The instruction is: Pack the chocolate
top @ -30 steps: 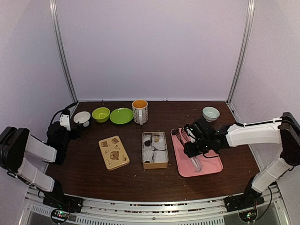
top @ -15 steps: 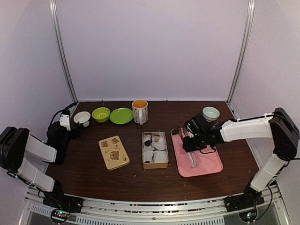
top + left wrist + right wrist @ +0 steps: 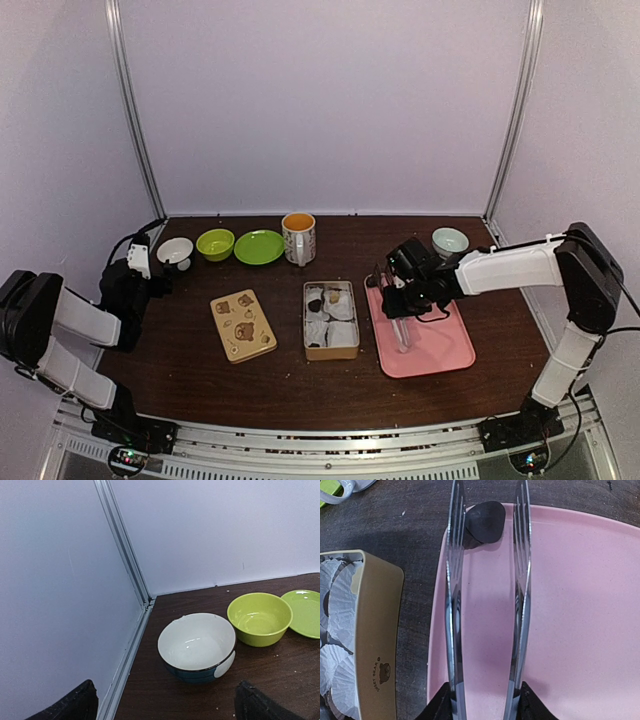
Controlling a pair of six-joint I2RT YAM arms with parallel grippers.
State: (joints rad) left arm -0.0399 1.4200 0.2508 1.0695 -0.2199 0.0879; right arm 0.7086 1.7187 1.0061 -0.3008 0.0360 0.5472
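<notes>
Plain pale walls close in a dark wooden tabletop [image 3: 180,370], and the work sits on its right half, where a pink tray [image 3: 580,605] lies just beside an open tan tin [image 3: 375,645] lined with white paper cups [image 3: 340,590]. The right end effector [image 3: 485,705] is clamped around the handle end of a pair of metal tongs [image 3: 454,605], whose two blades stand spread apart and run straight ahead over the tray. The chocolate [image 3: 485,521], a single dark rounded lump, sits at the tray's far corner on the tin's side, right at the rim. It lies dead ahead along the tongs' long axis, between the two tips but off-centre: it appears to touch the blade on the tin's side and stands clear of the other. As I read it, the coming squeeze mostly has to bring the free blade across, and the lump may be nudged toward the rim if the tips close unevenly. From there the tin lies to the side, across the tray's edge. The left end effector [image 3: 165,707] has its fingers wide apart and holds nothing, well away by a white bowl [image 3: 196,645], so the right arm is plainly the nearer one.
</notes>
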